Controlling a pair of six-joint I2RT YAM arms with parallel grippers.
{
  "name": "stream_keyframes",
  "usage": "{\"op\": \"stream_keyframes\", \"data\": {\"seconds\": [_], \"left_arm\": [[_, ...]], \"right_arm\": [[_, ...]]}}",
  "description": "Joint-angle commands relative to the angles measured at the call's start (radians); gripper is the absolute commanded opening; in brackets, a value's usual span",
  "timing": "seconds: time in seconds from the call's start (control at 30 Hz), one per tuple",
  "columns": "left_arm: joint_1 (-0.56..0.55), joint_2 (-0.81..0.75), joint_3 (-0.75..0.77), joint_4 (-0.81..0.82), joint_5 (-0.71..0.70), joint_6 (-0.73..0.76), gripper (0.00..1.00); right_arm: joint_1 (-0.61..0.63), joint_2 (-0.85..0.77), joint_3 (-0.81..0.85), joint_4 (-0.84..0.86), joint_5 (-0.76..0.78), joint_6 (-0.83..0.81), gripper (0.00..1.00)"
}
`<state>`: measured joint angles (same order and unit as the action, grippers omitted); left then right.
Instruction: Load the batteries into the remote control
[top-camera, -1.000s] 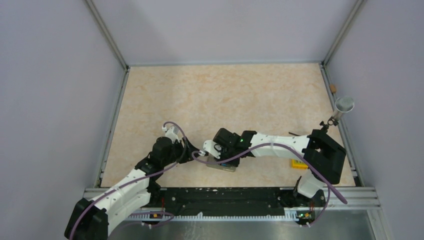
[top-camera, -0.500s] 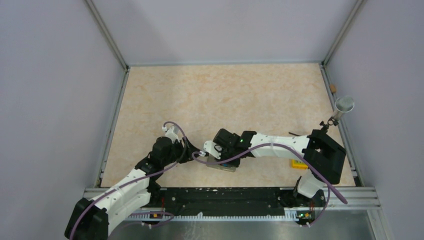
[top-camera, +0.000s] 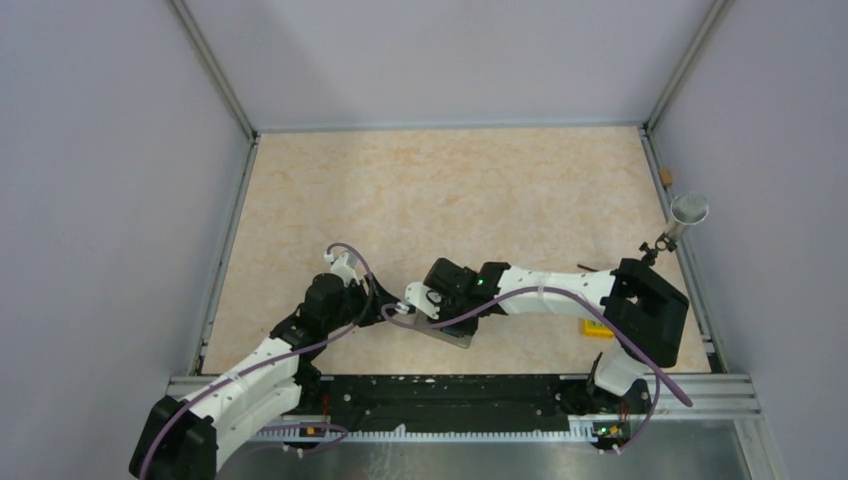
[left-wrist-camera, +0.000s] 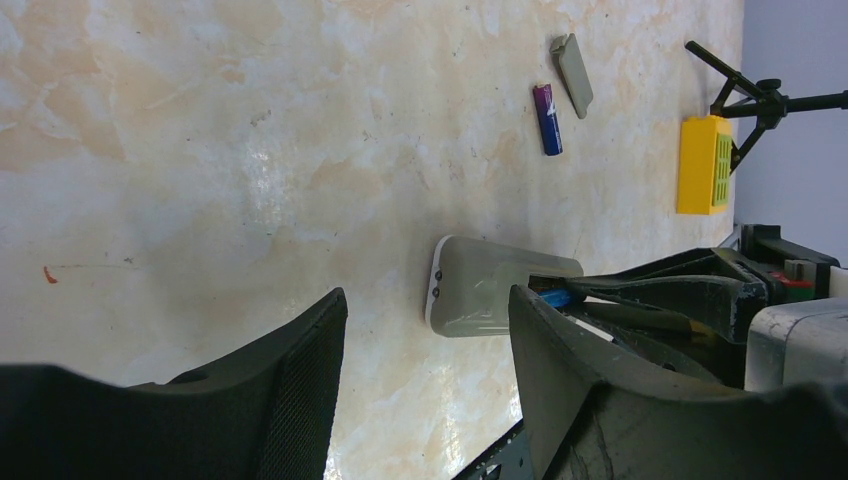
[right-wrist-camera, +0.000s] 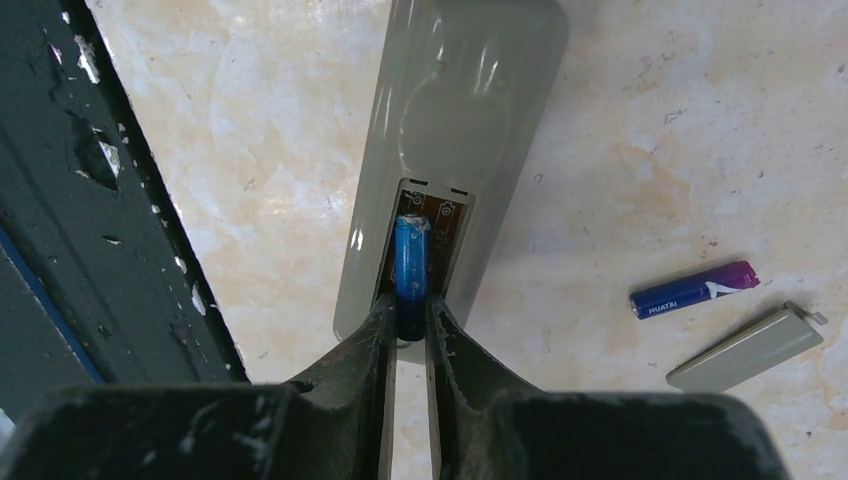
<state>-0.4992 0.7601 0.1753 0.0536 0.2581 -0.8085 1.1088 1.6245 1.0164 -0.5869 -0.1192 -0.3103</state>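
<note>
The right fingers (right-wrist-camera: 378, 330) have nudged left, pinching a battery (right-wrist-camera: 410, 268) down into the remote (right-wrist-camera: 470, 90) (almost in) at the tabletop's (top-camera: 450, 200) 6 o'clock. The left fingers (left-wrist-camera: 305, 385) gape, empty. The second battery (right-wrist-camera: 693, 291) waits.

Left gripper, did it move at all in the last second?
No. The left gripper sits at the same spot relative to the table's left rail, open as before.

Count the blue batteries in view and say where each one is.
2. The gripped battery sits in the remote control, held by the right gripper; the loose battery lies on the table beside the grey cover.
</note>
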Motion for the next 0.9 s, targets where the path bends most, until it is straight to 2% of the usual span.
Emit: {"op": "stream_keyframes", "data": {"seconds": [0.0, 0.47, 0.87], "left_arm": [[0.005, 0.002, -0.014, 0.057, 0.01, 0.006, 0.62], [0.004, 0.003, -0.016, 0.061, 0.012, 0.007, 0.62], [0.004, 0.025, 0.001, 0.057, 0.04, 0.022, 0.62]], "right_arm": [[0.021, 0.016, 0.041, 0.01, -0.019, 0.01, 0.13], [0.026, 0.016, 0.065, 0.0, -0.018, 0.022, 0.18], [0.025, -0.023, 0.081, -0.028, 0.062, 0.066, 0.21]]}}
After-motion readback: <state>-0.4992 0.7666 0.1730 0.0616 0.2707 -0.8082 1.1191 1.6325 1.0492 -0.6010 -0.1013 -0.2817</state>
